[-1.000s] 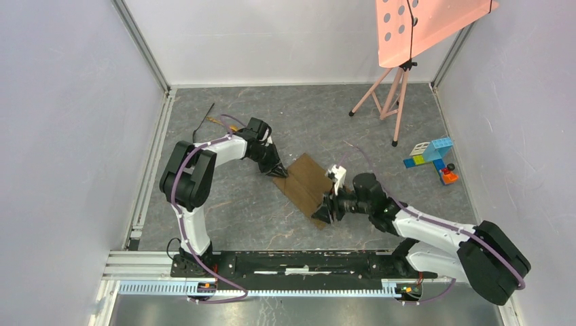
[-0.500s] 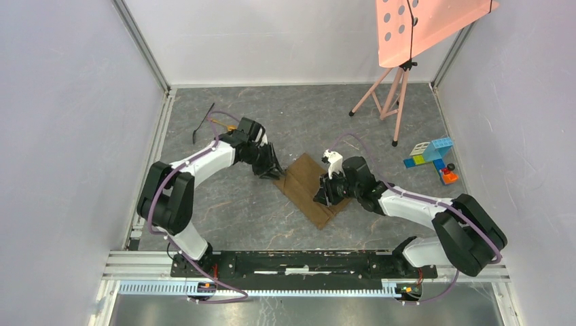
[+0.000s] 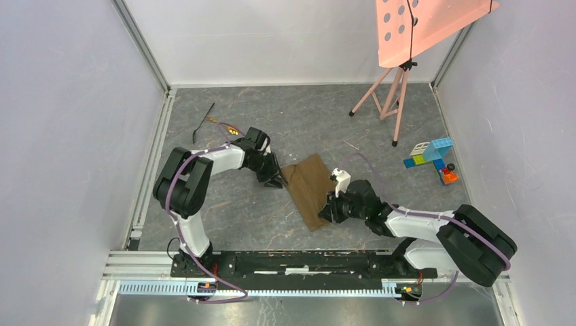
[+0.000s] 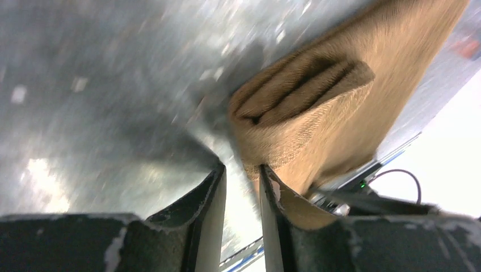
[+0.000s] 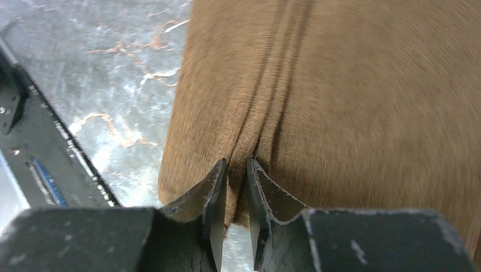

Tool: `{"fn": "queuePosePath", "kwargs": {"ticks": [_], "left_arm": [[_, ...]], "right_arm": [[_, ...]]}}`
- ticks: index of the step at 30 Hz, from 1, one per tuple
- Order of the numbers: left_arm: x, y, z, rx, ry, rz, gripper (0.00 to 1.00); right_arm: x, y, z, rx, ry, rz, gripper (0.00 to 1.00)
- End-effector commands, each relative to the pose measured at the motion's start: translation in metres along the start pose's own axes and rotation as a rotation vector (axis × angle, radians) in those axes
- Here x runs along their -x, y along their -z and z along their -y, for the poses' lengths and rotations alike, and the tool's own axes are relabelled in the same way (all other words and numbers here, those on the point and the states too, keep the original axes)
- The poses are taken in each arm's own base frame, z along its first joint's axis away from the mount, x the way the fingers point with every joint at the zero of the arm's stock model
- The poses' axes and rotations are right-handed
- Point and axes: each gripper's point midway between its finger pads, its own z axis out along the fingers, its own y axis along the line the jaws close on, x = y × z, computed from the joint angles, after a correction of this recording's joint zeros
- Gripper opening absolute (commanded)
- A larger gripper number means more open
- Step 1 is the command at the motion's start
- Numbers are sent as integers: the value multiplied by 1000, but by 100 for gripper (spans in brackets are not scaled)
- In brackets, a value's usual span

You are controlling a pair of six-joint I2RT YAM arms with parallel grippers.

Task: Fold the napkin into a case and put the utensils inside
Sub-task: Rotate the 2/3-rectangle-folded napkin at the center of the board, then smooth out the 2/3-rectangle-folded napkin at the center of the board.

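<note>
The brown napkin (image 3: pixel 311 189) lies folded into a narrow oblong near the middle of the grey marbled counter (image 3: pixel 258 210), running at a slant from its far end by the left arm to its near end by the right arm. The left tool (image 3: pixel 274 179) sits low at the far left corner of the cloth. Seen from its wrist, its fingers (image 4: pixel 211 195) stand a narrow gap apart, with bare counter showing between them. The cloth's layered edge lies just at the tips, against the right-hand finger rather than pinched. The right tool (image 3: pixel 327 209) is down at the near end of the napkin. From its wrist the two fingers (image 5: pixel 256 190) are nearly together on a raised ridge of cloth, and long creases run away from the tips along the fabric, so it is holding the napkin there.

The gold spoon (image 3: pixel 229 128) and the black utensil (image 3: pixel 202 123) lie near each other on the counter, beyond the left arm and well apart from the cloth. Off to the right sit some coloured toy blocks (image 3: pixel 429 156), with a pink stand (image 3: pixel 392 102) behind them
</note>
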Motion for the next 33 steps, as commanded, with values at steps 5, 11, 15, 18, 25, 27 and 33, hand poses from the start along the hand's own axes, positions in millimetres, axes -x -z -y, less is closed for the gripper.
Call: {"fn": "queuePosePath", "kwargs": {"ticks": [5,11,15,18,25,27,33], "left_arm": [[63,-19,49,-39,-43,95,37],[57,28,29,111,-165,180,49],[17,47,21,65,-214,137,56],[-15,54,18,15,-237,102,57],[-106,51,45,-108,-304,3,56],[-123,46,46,-117,-300,-16,55],[-135,38,32,-71,-290,-1,51]], "right_arm": [[9,-26,-76,157,-58,39,28],[47,-7,-52,38,57,93,59],[50,12,-18,-6,31,82,68],[55,15,-15,3,42,69,69],[59,26,6,-33,-6,72,60],[51,23,-9,70,-8,41,59],[39,22,-58,304,-147,49,59]]}}
